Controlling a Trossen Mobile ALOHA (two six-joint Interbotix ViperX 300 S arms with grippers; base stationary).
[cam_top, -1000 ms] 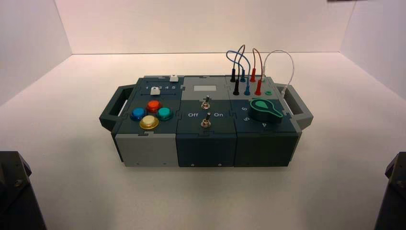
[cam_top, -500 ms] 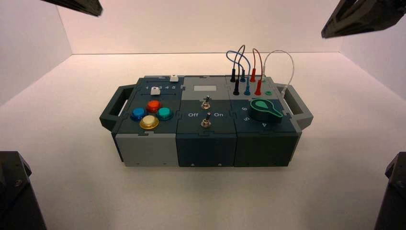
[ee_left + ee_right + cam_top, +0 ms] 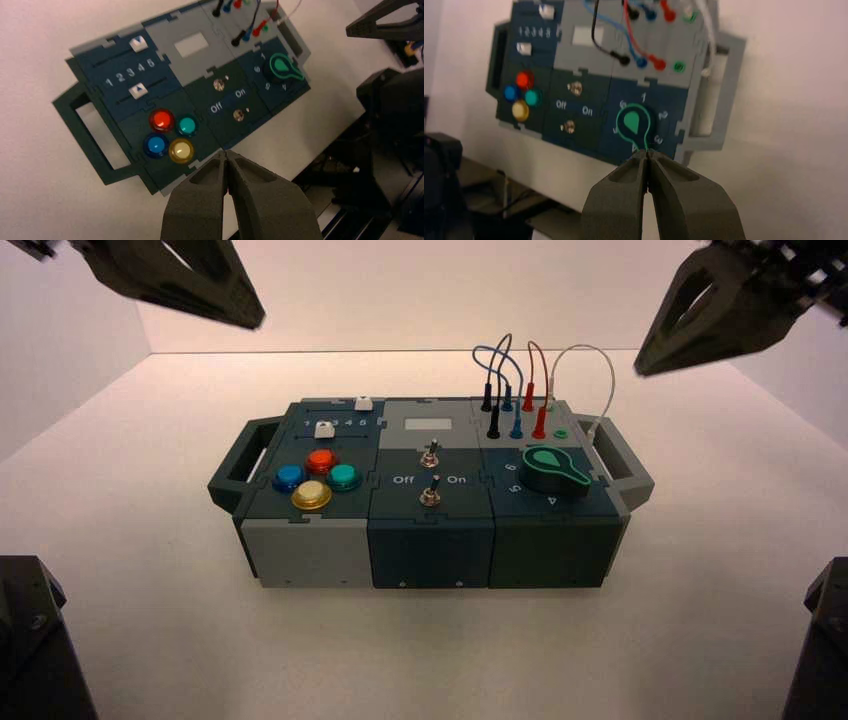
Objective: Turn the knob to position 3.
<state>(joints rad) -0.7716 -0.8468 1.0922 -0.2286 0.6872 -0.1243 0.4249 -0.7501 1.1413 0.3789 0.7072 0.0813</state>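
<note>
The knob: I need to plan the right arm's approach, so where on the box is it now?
In the high view the knob sits on the box's right-hand dark blue section, just in front of the plugged-in wires, right of the two toggle switches.

the knob (image 3: 553,469) sits on the box's (image 3: 310,550) right end, wires (image 3: 520,380) behind it, switches (image 3: 430,475) at the middle, buttons (image 3: 315,478) left.

Knob (image 3: 552,469) open from above and front; wires (image 3: 515,380) arch just behind; both end effectors high, apart.
</note>
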